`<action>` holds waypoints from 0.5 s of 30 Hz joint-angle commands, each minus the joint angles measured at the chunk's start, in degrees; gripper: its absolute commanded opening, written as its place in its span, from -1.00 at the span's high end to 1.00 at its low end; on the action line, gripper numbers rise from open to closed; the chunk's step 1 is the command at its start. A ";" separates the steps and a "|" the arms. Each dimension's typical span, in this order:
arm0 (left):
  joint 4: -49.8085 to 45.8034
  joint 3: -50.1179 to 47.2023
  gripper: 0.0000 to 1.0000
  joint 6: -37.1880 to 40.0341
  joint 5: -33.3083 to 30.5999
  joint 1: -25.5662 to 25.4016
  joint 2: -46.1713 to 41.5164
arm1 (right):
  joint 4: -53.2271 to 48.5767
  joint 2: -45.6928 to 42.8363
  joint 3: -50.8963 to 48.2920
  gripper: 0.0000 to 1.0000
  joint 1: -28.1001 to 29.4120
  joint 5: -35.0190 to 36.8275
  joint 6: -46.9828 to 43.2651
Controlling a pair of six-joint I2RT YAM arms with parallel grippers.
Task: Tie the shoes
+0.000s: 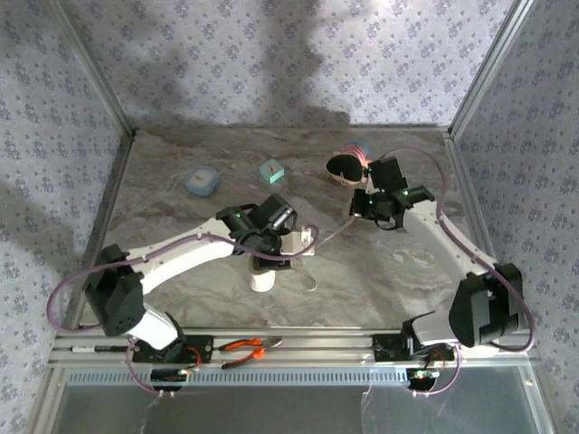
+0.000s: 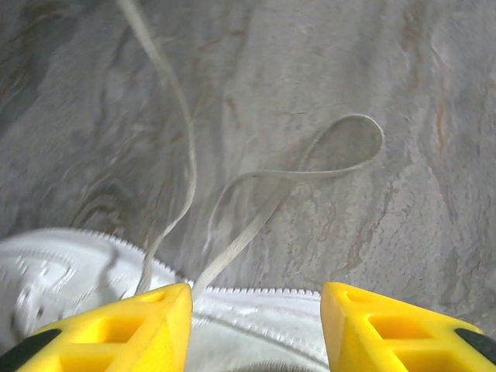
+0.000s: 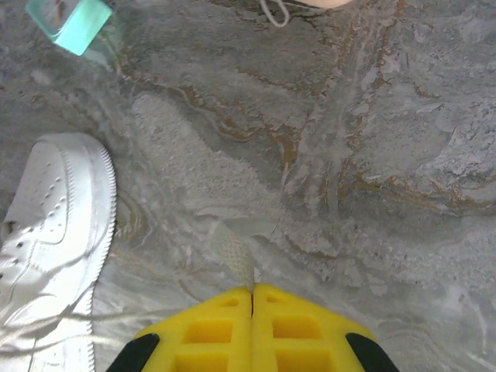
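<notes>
The white sneaker lies mid-table, partly under my left arm. My left gripper hangs open just above the sneaker's rim, its yellow fingers either side and holding nothing. Two thin white laces run away from it over the table, one curling into a loop. My right gripper is shut on the end of a lace, off to the right of the sneaker. In the top view that lace stretches from the sneaker to the right gripper.
A teal block and a light blue round object sit at the back left. A dark round object with a pink and blue rim is just behind the right gripper. Orange-handled pliers lie on the near rail.
</notes>
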 commanded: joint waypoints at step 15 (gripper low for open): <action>7.80 4.64 -0.08 14.89 -1.14 -5.74 18.57 | 0.51 8.73 2.65 1.00 -3.25 -5.90 -5.01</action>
